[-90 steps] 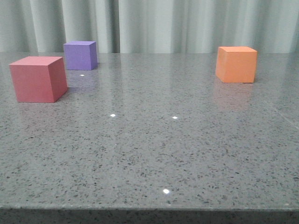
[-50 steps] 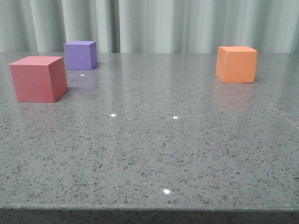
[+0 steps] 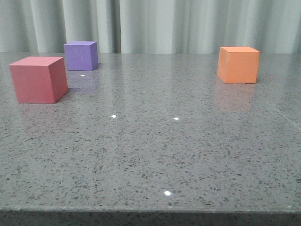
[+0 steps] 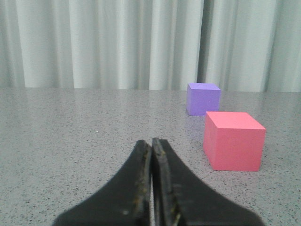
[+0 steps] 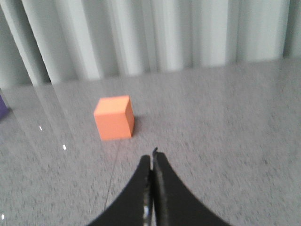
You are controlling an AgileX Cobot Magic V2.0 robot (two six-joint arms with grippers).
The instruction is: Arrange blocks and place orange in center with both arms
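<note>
- Front view: three cubes sit apart on the grey desk point(image 3: 155, 155), none arranged. Red-pink block point(image 3: 38, 79) near the left edge; purple block point(image 3: 81, 55) just behind it, toward the far-left corner; orange block point(image 3: 238, 64) well apart, toward the far-right corner. Desk centre holds no block. No arm or fingers appear here. Judged: task at its start, w/ nothing placed; all the arranging and the orange-to-centre move remain.
- Left wrist view: left gripper point(image 4: 152, 146) low over the desk, fingers pressed together, holding nothing. Red-pink block point(image 4: 233, 140) ahead and off to one side of the tips, purple block point(image 4: 203, 99) beyond it; neither touched. Adds what the front view lacks: the finger state and the arm's heading.
- Right wrist view: right gripper point(image 5: 152, 160) likewise clenched on nothing, aimed roughly at the orange block point(image 5: 114, 117), which stands clear of the tips. A sliver of purple at the frame edge. Picture is blurred; contact w/ the desk cannot be told.
</note>
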